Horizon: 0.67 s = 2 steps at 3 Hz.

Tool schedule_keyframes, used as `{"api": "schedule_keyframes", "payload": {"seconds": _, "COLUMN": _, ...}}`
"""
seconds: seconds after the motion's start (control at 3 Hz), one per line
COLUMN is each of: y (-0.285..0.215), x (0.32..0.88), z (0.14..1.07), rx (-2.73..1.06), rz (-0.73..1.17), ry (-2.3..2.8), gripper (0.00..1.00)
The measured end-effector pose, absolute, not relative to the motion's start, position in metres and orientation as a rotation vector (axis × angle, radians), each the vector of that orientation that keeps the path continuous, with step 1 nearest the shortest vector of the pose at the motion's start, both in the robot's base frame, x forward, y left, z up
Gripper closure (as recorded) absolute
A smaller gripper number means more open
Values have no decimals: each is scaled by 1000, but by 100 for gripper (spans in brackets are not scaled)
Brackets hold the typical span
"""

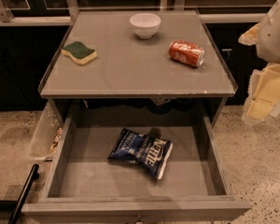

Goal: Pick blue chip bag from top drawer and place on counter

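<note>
The blue chip bag (141, 151), dark navy foil with white "KETTLE" lettering, lies flat near the middle of the open top drawer (84, 176), slightly right of centre. The drawer is pulled out toward me below the grey counter (130, 73). My gripper (263, 97) hangs at the right edge of the view, beside the counter's right side and above the floor. It is well away from the bag and holds nothing that I can see.
On the counter stand a white bowl (145, 25) at the back, a red soda can (186, 53) lying on its side at the right, and a green-and-yellow sponge (79, 52) at the left. A clear plastic bin (43, 134) sits left of the drawer. A black bar (23, 192) crosses the lower left.
</note>
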<state>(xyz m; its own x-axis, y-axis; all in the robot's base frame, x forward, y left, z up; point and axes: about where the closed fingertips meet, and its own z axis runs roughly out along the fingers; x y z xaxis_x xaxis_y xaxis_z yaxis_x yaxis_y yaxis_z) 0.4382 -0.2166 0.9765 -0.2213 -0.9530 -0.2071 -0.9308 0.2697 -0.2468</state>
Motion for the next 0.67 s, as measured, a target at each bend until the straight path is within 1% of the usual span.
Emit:
{"api": "schedule_keyframes", "payload": {"seconds": 0.33, "y": -217, "x": 438, "z": 976, "rx": -1724, "rz": -99, "ry": 2231, "gripper": 0}}
{"api": "schedule_keyframes", "payload": {"seconds": 0.67, "y": -207, "x": 441, "z": 960, "rx": -1706, "rz": -49, "ry": 2240, "gripper": 0}}
